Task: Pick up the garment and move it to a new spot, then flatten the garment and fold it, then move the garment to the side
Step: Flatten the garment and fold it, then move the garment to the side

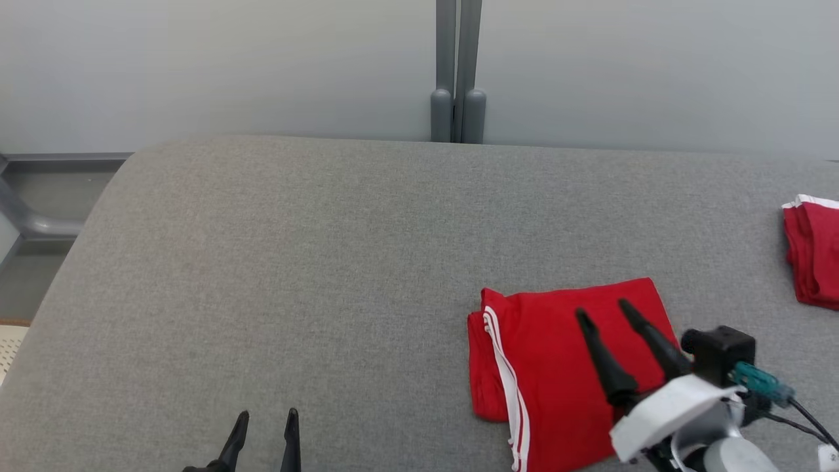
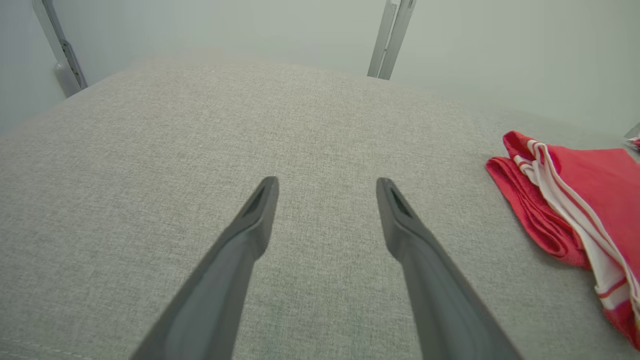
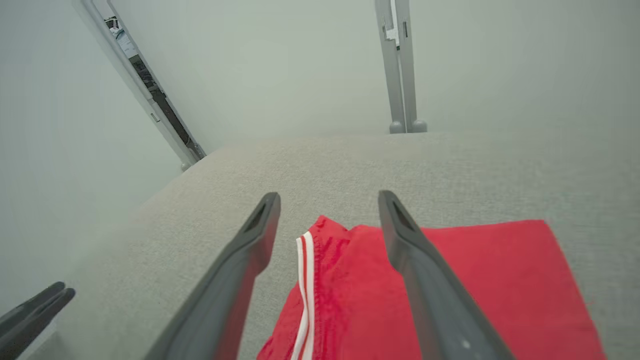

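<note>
The wide grey fabric-covered surface [image 1: 295, 262] carries everything. On it, toward 4 o'clock in the head view, lies the red garment [image 1: 550, 367], folded into a neat, roughly square stack with white stripes running down its 9 o'clock edge, where the layers bunch thickest. A second red garment [image 1: 813, 252] sits well apart at 3 o'clock, at the frame's edge. The right gripper [image 1: 602, 309] hangs over the folded garment's 3 o'clock half, its fingers spread wide with nothing between them; whether the tips touch the cloth I cannot tell. The left gripper [image 1: 268, 414] rests at 7 o'clock over bare surface, equally wide open and empty. The garment looks light, soft and limp, so it should sag and its layers may slip apart if lifted by one ply. A pinch through the whole stack at the thick striped edge, or sliding it flat, seems the safer hold for moving it aside.
</note>
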